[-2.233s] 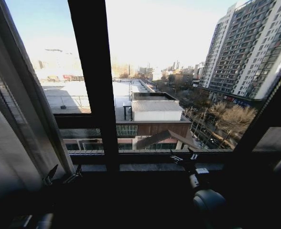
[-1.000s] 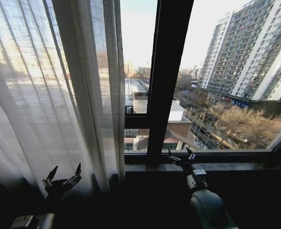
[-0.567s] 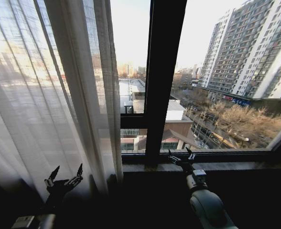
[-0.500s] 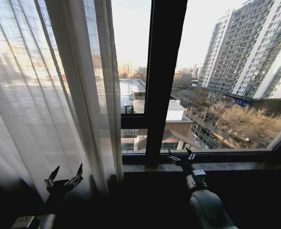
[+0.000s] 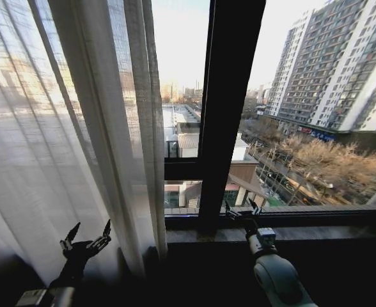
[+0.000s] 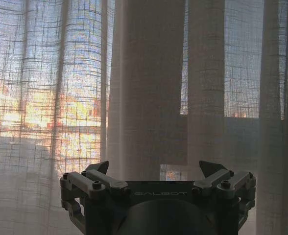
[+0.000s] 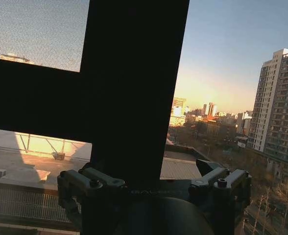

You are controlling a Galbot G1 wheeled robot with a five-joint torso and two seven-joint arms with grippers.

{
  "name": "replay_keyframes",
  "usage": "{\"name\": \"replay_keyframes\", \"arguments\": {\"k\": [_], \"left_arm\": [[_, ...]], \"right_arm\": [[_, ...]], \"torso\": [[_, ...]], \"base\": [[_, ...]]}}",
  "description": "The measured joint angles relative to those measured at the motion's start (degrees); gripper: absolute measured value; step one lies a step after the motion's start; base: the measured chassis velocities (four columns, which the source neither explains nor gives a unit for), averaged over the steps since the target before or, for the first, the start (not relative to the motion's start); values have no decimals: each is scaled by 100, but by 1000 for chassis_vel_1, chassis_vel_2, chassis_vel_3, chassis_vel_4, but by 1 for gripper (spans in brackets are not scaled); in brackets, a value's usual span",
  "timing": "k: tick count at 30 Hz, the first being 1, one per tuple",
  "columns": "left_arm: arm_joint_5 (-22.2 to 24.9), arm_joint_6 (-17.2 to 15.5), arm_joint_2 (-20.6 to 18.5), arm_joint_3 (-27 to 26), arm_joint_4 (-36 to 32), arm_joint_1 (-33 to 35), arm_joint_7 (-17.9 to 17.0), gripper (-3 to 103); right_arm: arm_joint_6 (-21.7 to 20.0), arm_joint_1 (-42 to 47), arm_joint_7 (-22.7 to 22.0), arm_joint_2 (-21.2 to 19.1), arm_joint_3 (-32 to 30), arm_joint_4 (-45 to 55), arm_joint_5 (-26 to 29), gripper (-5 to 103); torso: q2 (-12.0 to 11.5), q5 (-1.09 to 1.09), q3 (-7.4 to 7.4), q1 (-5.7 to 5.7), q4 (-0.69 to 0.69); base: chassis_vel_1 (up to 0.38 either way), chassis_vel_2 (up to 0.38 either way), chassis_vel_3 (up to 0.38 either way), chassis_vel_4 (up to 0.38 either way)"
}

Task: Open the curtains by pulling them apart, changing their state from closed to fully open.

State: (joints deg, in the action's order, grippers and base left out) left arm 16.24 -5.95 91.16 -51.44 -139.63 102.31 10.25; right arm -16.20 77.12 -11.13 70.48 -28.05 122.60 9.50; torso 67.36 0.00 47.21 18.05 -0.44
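A sheer white curtain [image 5: 60,141] with long vertical pleats hangs over the left part of the window, its inner edge bunched beside the dark mullion. In the head view my left gripper [image 5: 91,228] is low at the left, open, pointing up just in front of the fabric without holding it. The left wrist view shows the curtain [image 6: 149,88] close ahead, beyond the open left gripper [image 6: 154,169]. Low in the centre, my right gripper [image 5: 240,206] is open by the window sill. In the right wrist view the right gripper [image 7: 151,169] faces bare glass and frame.
A thick dark window mullion [image 5: 229,96] runs up the middle, with a crossbar [image 5: 181,169] meeting it. It also stands close ahead of the right wrist as mullion [image 7: 134,73]. The dark sill [image 5: 316,231] lies below the glass. Buildings and trees show outside.
The whole head view has slid left since the earliest frame, so the curtain now covers its left part, then shifted slightly. Both grippers hold the same open pose.
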Motion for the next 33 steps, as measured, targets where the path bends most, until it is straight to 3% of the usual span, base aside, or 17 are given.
{"name": "replay_keyframes", "arguments": {"k": [9, 13, 21, 33], "left_arm": [[-233, -102, -10, 142, 67, -78, 109, 100], [-429, -342, -105, 262, 256, -253, 350, 100], [-328, -882, -689, 462, 941, -1323, 472, 100], [-326, -1052, -1124, 1109, 1584, -1857, 437, 100]], "right_arm": [[-12, -13, -130, 5, -57, -26, 16, 100], [-13, -23, -145, 5, -58, -34, 20, 100], [-14, -120, -240, 17, -170, -165, 29, 100], [-14, -71, -389, 0, -291, -178, 29, 100]], "torso": [[5, 2, -4, -12, -1], [6, 2, -5, -14, 0], [1, 2, 0, -2, -1], [2, 1, -1, -7, 1]], "base": [[-13, 14, 12, -10], [13, -19, -8, 31], [0, 0, 0, 0], [0, 0, 0, 0]]}}
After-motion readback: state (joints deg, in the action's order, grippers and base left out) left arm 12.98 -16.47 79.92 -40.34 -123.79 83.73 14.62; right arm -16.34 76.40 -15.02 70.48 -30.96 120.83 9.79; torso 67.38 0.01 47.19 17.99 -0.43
